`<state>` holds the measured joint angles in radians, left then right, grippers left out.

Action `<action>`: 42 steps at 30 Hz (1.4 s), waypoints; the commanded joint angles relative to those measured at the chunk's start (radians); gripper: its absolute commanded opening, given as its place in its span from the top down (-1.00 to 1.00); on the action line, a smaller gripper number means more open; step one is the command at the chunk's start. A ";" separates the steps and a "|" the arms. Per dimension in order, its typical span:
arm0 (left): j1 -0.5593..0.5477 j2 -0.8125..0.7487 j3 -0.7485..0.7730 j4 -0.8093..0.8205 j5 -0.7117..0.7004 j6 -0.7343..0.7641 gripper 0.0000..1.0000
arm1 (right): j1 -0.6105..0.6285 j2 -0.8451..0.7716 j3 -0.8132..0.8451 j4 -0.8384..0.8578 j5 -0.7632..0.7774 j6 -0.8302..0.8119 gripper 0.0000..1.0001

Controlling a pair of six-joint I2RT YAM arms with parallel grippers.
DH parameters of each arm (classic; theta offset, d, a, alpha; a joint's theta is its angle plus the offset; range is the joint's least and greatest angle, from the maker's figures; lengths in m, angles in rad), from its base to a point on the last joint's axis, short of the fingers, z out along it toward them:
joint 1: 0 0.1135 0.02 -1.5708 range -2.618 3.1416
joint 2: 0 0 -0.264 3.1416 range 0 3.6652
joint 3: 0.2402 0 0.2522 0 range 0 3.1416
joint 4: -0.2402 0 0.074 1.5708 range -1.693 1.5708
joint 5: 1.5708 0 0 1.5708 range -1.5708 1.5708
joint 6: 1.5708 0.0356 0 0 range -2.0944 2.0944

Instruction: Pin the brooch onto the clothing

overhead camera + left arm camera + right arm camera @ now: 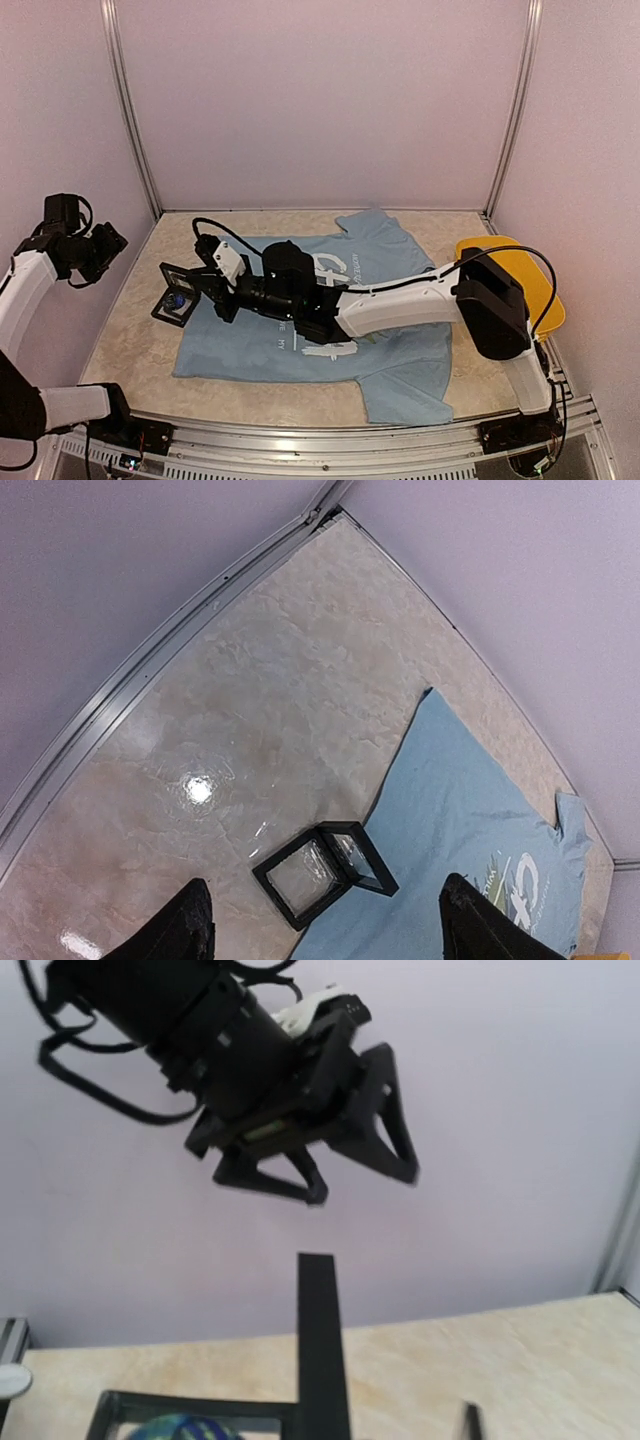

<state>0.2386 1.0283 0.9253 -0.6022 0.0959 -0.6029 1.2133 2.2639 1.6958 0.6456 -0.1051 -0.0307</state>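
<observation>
The brooch (175, 299), with a blue face, lies inside an open black display case (178, 296) at the left edge of the light blue T-shirt (400, 365). My right gripper (212, 296) reaches across the shirt and holds the case above the table, jaws nearly closed. In the right wrist view the case's frame (318, 1350) stands close in front, the brooch (180, 1428) peeks in at the bottom edge, and only a sliver of one fingertip (468, 1422) shows. My left gripper (98, 250) hangs high at the left, open and empty (330, 930), looking down on the case (322, 872) and the shirt (450, 810).
A yellow tray (520, 275) sits at the right edge of the table. The enclosure's walls and metal posts (135, 130) close in the back and sides. The left gripper (300, 1110) hangs above in the right wrist view.
</observation>
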 commanded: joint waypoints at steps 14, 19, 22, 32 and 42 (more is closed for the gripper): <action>-0.218 -0.149 -0.124 0.254 0.153 0.103 -0.46 | -0.083 -0.543 -0.867 0.122 -0.398 -0.092 1.00; -0.380 -0.192 -0.217 0.303 0.133 0.111 -0.46 | -0.084 -0.507 -0.962 0.208 -0.481 -0.130 1.00; -0.490 -0.213 -0.255 0.331 0.079 0.137 -0.46 | -0.084 -0.454 -0.951 0.194 -0.511 -0.194 1.00; -0.799 -0.270 -0.359 0.396 0.026 0.195 -0.45 | -0.107 -0.318 -0.923 0.249 -0.566 -0.274 1.00; -1.183 -0.196 -0.306 0.281 -0.091 0.219 -0.49 | -0.144 -0.293 -0.891 0.202 -0.557 -0.338 0.50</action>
<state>-0.8413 0.8185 0.5758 -0.2710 0.0738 -0.4030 1.0817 1.9625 0.7845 0.8562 -0.6701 -0.3153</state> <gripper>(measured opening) 0.736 0.164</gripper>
